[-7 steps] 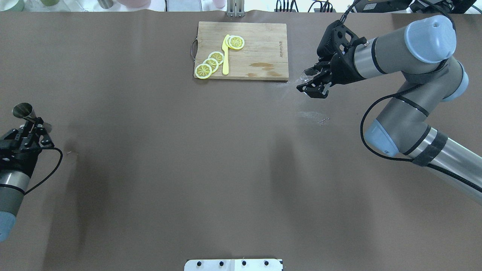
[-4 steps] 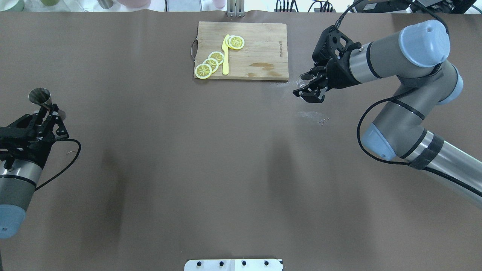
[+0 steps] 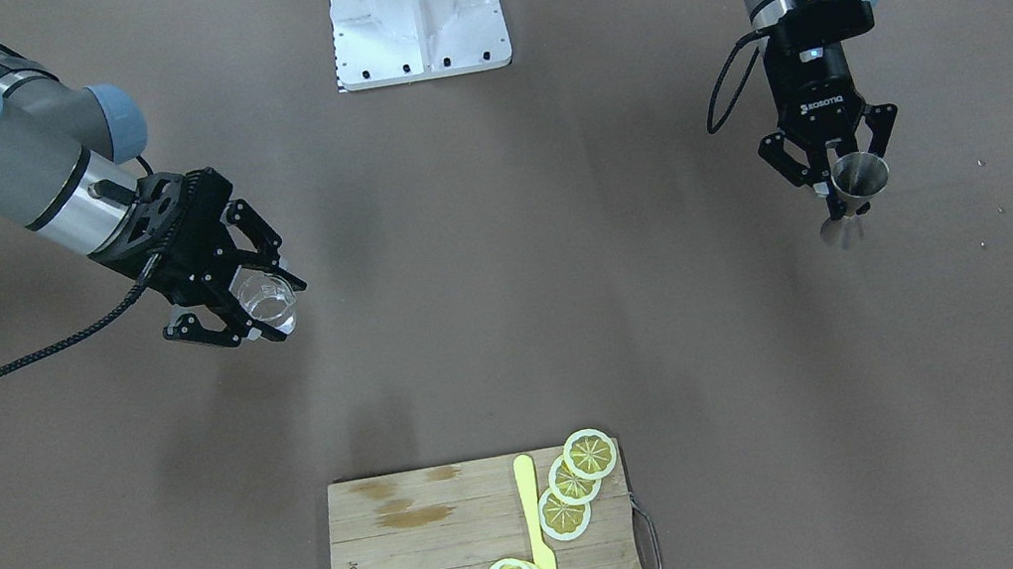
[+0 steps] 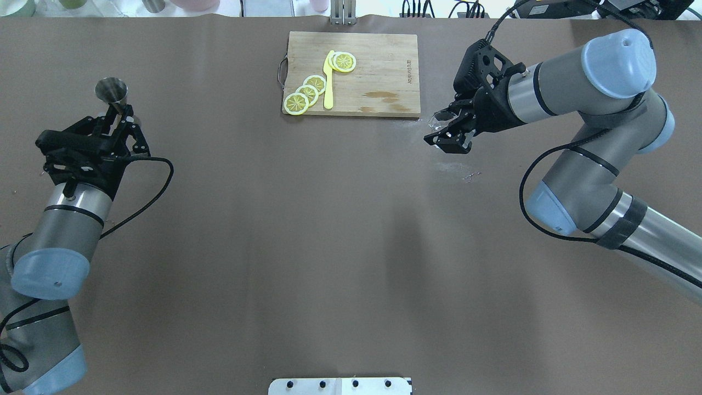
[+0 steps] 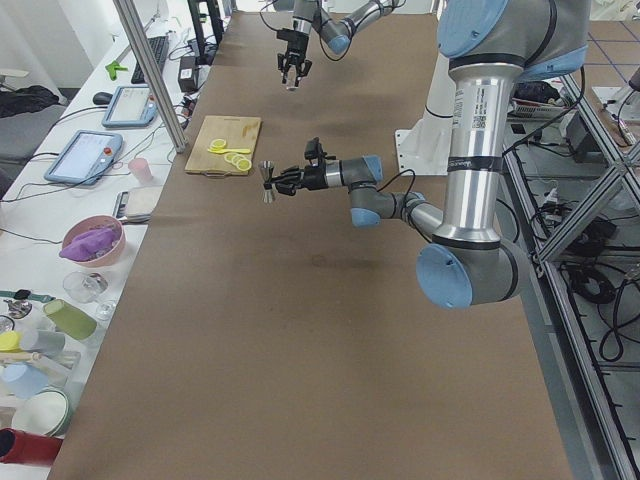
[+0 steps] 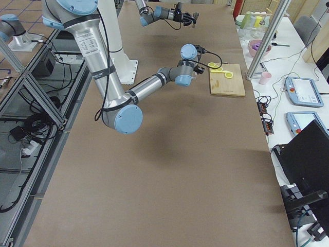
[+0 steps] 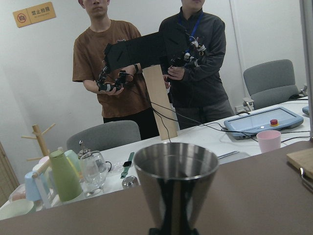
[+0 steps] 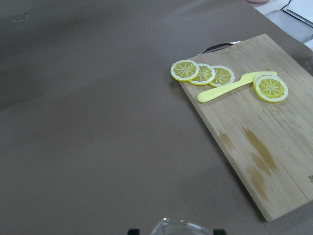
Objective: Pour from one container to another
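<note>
Jigger point(image 4: 112, 93) upright above the table point(image 4: 274, 219), left jaws clenched on its waist, well beyond the board's point(image 4: 373, 71) handle end, glass point(image 3: 265, 298) grasped in the right jaws, just off the board's opposite end by its stained corner, lemon slices point(image 4: 307, 90) on the board

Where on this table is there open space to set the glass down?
Widest bare table: the middle, between the left gripper holding the jigger and the right gripper holding the glass, from the cutting board to the base plate. The board's end nearer the glass is bare but stained. Crowded: its other end, with lemon slices and yellow knife.
</note>
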Available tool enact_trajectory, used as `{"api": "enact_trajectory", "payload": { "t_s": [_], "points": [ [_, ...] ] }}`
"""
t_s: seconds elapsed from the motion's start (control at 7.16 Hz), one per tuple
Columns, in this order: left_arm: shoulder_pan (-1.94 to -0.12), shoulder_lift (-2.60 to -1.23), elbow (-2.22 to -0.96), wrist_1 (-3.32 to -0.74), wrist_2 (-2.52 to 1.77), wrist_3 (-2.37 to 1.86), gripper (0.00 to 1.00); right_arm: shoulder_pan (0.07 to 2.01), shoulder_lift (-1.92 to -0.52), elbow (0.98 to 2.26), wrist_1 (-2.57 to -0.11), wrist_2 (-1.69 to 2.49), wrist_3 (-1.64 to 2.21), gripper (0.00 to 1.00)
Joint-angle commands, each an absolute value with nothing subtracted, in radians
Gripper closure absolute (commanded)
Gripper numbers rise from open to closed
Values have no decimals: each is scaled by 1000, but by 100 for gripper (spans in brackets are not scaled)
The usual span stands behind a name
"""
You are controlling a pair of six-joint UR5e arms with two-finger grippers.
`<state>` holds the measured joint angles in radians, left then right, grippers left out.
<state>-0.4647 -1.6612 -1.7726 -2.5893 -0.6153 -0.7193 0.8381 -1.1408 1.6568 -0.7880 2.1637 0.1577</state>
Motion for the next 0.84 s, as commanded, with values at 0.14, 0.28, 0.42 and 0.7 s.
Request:
{"api": "enact_trajectory", "payload": {
  "t_s": [0.14,0.28,0.42,0.7],
  "points": [
    [-523,-1898,-1631,-2554,-701,-597,100,867,-1132,1678,-895,2207,143,100],
    [-528,-1970,-1568,-2554,-701,-557,100,874,-1137,1686,-902,2209,134,100],
    [-529,-2018,-1542,-2551,-701,-482,100,883,-1138,1693,-916,2210,132,100],
    [-531,-2133,-1472,-2530,-701,-390,100,881,-1134,1735,-1030,2209,76,100]
  ]
}}
